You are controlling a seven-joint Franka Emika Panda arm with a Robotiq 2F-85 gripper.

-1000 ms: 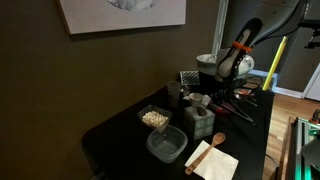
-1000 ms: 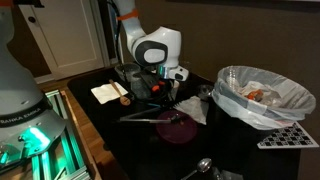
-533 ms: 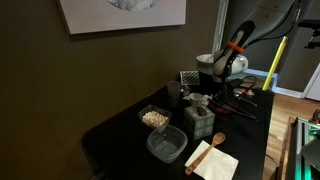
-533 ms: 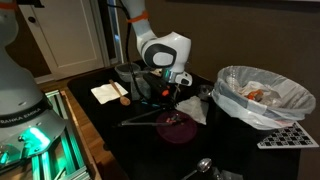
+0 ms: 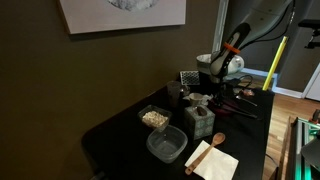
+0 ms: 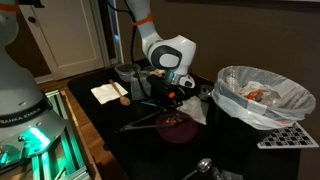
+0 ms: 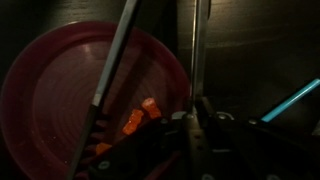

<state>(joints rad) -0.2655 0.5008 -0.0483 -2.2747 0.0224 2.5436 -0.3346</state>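
My gripper (image 7: pixel 197 125) hangs low over a dark red plate (image 7: pixel 60 90) on the black table. Its jaws are shut on one thin arm of the metal tongs (image 7: pixel 198 50), which runs straight up the wrist view. The tongs' other arm (image 7: pixel 115 55) slants across the plate. Small orange pieces (image 7: pixel 140 113) lie on the plate beside my fingers. In both exterior views the gripper (image 6: pixel 172 97) (image 5: pixel 222 82) sits just above the plate (image 6: pixel 178 128), and the tongs (image 6: pixel 145 117) stretch out over the table.
A white-lined bin (image 6: pixel 262 95) with scraps stands close by. A napkin with a wooden spoon (image 5: pixel 212 158), two clear containers (image 5: pixel 166 145), a green box (image 5: pixel 198 120), a checkered board and a metal spoon (image 6: pixel 200 167) crowd the table.
The arm has barely moved, keeping the gripper low over the plate and tongs. The jaws have stayed shut throughout.
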